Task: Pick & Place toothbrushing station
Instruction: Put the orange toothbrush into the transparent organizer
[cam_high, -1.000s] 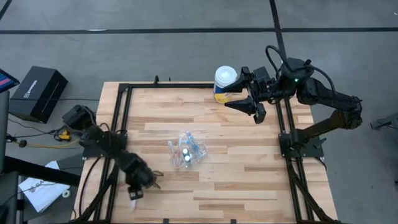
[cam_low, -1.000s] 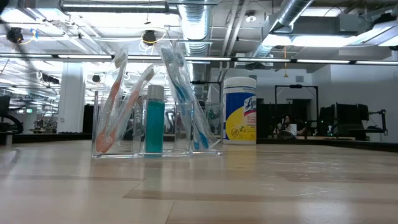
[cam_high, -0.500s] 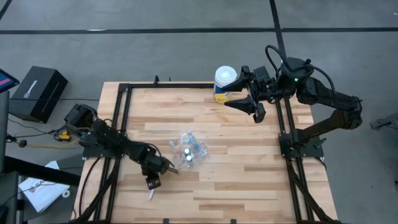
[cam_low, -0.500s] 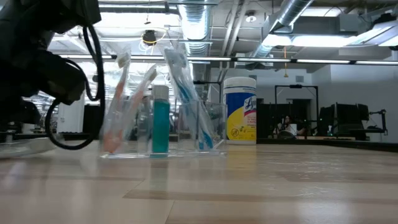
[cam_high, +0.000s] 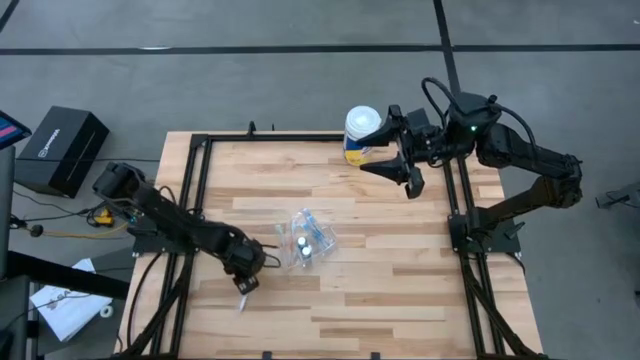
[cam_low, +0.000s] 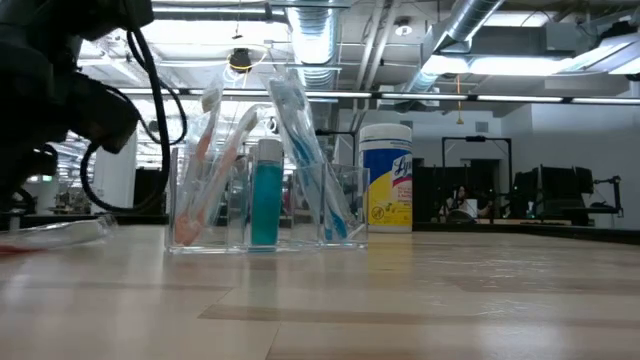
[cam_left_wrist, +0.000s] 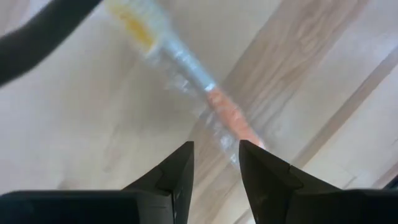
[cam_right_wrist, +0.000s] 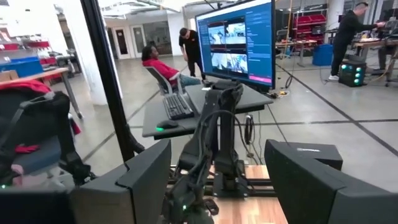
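- High view, table's left: the left arm reaches low toward the middle, its left gripper (cam_high: 245, 283) beside the clear organizer (cam_high: 303, 240).
- Its fingers (cam_left_wrist: 177, 171) stand parted over a wrapped toothbrush (cam_left_wrist: 205, 99) lying on the table (cam_high: 400, 290), not gripping it.
- At centre, the organizer holds toothbrushes and a teal tube (cam_low: 265, 203).
- At the far right edge, the right gripper (cam_high: 405, 165) hovers raised, jaws wide and empty, beside the wipes canister (cam_high: 362, 133).

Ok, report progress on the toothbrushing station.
Done: the clear organizer already holds several toothbrushes and a teal tube. In hand: the left end effector hovers open over a wrapped toothbrush lying on the table, not gripped. Left: grasp and place it. The right end effector waits open by the wipes canister.
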